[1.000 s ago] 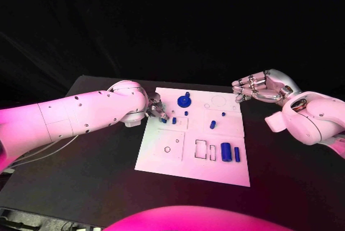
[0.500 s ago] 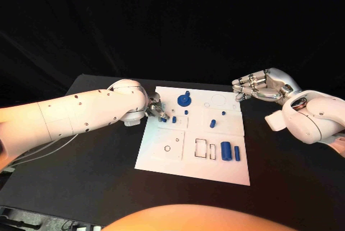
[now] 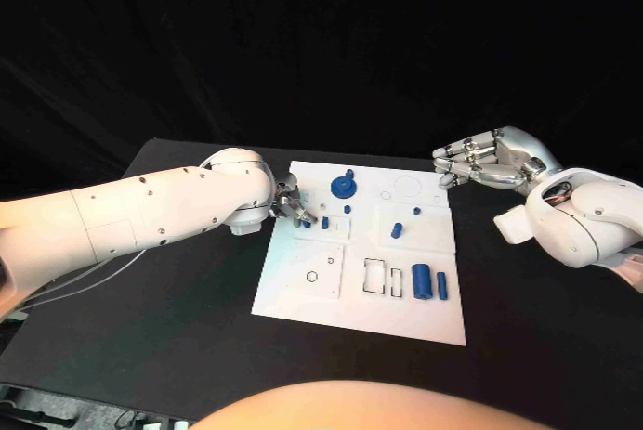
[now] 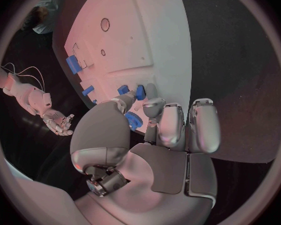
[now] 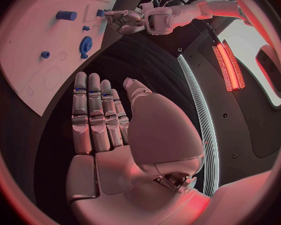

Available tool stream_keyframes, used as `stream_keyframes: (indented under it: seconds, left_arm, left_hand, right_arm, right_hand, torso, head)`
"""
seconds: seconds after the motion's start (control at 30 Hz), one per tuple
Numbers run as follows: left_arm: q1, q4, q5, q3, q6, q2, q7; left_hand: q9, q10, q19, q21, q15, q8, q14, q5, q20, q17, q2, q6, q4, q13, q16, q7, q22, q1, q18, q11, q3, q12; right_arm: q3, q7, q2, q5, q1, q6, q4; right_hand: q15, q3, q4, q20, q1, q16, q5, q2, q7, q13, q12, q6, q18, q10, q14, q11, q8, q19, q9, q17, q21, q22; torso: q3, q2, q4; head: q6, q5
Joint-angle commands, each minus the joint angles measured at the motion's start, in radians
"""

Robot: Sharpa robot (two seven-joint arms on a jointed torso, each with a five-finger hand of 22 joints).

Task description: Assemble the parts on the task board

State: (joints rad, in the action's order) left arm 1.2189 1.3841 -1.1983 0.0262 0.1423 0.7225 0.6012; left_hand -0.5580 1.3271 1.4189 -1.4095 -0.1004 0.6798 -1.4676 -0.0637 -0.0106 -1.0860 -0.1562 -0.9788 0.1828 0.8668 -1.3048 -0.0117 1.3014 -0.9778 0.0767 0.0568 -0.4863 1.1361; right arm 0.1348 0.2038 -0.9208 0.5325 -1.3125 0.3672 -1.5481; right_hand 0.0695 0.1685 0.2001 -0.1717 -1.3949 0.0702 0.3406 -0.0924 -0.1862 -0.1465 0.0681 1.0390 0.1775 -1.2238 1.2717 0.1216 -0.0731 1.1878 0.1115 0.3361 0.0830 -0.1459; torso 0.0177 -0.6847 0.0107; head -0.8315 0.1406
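Now left hand (image 4: 154, 135) pinches blue part (image 4: 133, 120) at task board (image 3: 361, 291) edge; right hand (image 3: 482, 162) open, well apart.

My head camera is looking down on the desk (image 3: 188, 356); each wrist camera is sitting close behind its own robot hand. All three are sharing the task board (image 3: 351, 291), at twelve o'clock.

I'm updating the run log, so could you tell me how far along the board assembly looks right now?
Early to midway. Done, seemingly: a blue gear sits at the task board's far end. In hand: the left hand pinches a small blue part at the board's left edge. Left: two blue cylinders lie loose beside empty rectangular outlines. The right hand hovers open, off the board.
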Motion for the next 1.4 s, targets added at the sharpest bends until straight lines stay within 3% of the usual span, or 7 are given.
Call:
stream_keyframes:
  seconds: [0.03,1.07,1.4]
  left_arm:
    - [-0.001,0.002,0.010,0.001,0.004,-0.002,0.000]
    - [-0.001,0.009,0.022,0.000,-0.030,0.004,-0.009]
    - [-0.001,0.018,0.038,-0.001,-0.039,0.009,-0.012]
  left_hand:
    - [0.002,0.005,0.005,-0.007,-0.005,0.005,-0.011,0.003,0.002,-0.001,0.010,-0.003,0.007,0.002,-0.004,-0.003,0.002,-0.001,-0.015,-0.004,0.018,0.006]
    - [0.004,0.005,0.006,-0.007,-0.006,0.006,-0.011,0.003,0.003,-0.002,0.018,-0.004,0.028,0.001,-0.004,-0.002,0.003,-0.009,-0.016,-0.004,0.060,0.007]
    - [0.006,0.006,0.006,-0.007,-0.006,0.008,-0.011,0.003,0.003,-0.002,0.020,-0.005,0.052,0.003,-0.004,-0.002,0.004,-0.011,-0.015,-0.004,0.099,0.008]
  right_arm:
    - [0.000,0.002,0.001,0.001,0.000,-0.007,0.001]
    - [0.000,0.002,0.006,0.001,0.001,-0.009,0.005]
    - [0.000,0.002,0.006,0.001,0.001,-0.009,0.007]
  right_hand:
    - [-0.001,0.007,0.002,-0.006,0.010,-0.003,0.004,0.002,0.000,0.001,0.000,-0.007,0.007,0.006,-0.006,-0.003,0.002,0.000,-0.002,-0.001,-0.006,0.001]
    - [-0.001,0.008,0.001,-0.006,0.010,-0.002,0.006,0.003,0.000,0.001,0.000,-0.008,0.007,0.007,-0.006,-0.003,0.002,0.000,-0.002,-0.001,-0.006,0.003]
    - [-0.001,0.008,0.001,-0.006,0.010,-0.002,0.006,0.003,0.000,0.001,0.000,-0.008,0.007,0.007,-0.006,-0.003,0.002,0.000,-0.002,-0.001,-0.006,0.003]
  torso:
    - [0.0002,0.000,0.0001]
    - [0.0008,0.000,0.0012]
    - [0.0008,0.000,-0.0004]
  head:
    - [0.000,0.001]
    - [-0.005,0.005]
    - [-0.004,0.005]
